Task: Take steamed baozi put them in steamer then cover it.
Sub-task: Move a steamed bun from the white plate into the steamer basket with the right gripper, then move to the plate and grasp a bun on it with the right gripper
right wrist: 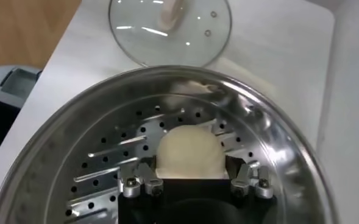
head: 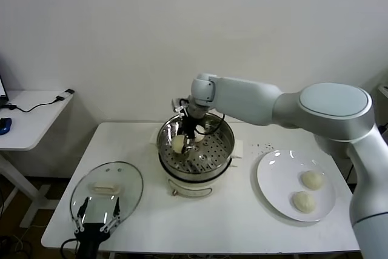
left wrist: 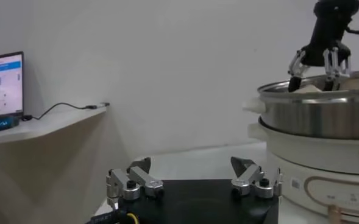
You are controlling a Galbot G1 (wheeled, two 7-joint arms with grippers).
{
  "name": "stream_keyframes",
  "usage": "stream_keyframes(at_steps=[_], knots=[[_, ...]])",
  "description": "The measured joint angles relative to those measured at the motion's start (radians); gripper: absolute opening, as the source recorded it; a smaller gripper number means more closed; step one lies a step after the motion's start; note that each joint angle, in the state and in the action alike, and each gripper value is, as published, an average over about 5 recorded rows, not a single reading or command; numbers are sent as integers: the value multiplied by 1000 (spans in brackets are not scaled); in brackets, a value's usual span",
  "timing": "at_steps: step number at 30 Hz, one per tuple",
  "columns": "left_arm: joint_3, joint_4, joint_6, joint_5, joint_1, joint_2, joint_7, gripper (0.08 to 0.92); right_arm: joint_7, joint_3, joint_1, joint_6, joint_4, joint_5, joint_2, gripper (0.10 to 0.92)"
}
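The right gripper [head: 185,133] reaches down inside the steamer [head: 223,147] at mid-table, its fingers [right wrist: 144,182] open around a baozi [right wrist: 189,152] resting on the perforated floor. A second bun [head: 199,138] lies just beside it. Two more baozi [head: 312,179] sit on the white plate [head: 273,177] at 3 o'clock of the steamer. The glass cover [head: 124,180] lies flat at 8 o'clock, and the left gripper [head: 96,221] hangs at its near edge, jaws wide and empty. No label is readable.

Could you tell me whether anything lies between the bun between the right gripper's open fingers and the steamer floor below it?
Nothing visible does. The right gripper is open around the bun inside the steamer, over bare perforated floor. Another bun sits beside it, toward the far wall, not underneath. The glass lid lies aside on the table.
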Motion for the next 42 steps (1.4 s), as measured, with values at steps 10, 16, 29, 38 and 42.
stream_keyframes(at_steps=[10, 16, 29, 38, 42], knots=[[0, 0, -2, 0, 2, -4, -1, 823, 3, 14, 1, -8, 23, -7, -16, 822], [3, 0, -2, 1, 2, -4, -2, 823, -12, 7, 56, 2, 85, 7, -79, 823], [6, -1, 3, 4, -6, -4, -1, 823, -45, -57, 232, 27, 343, -47, -408, 823], [-1, -5, 5, 5, -4, -7, -2, 823, -47, -58, 203, 36, 527, -194, -702, 823], [-3, -7, 6, 7, -2, -8, -2, 823, -43, -12, 115, 39, 563, -282, -812, 823]])
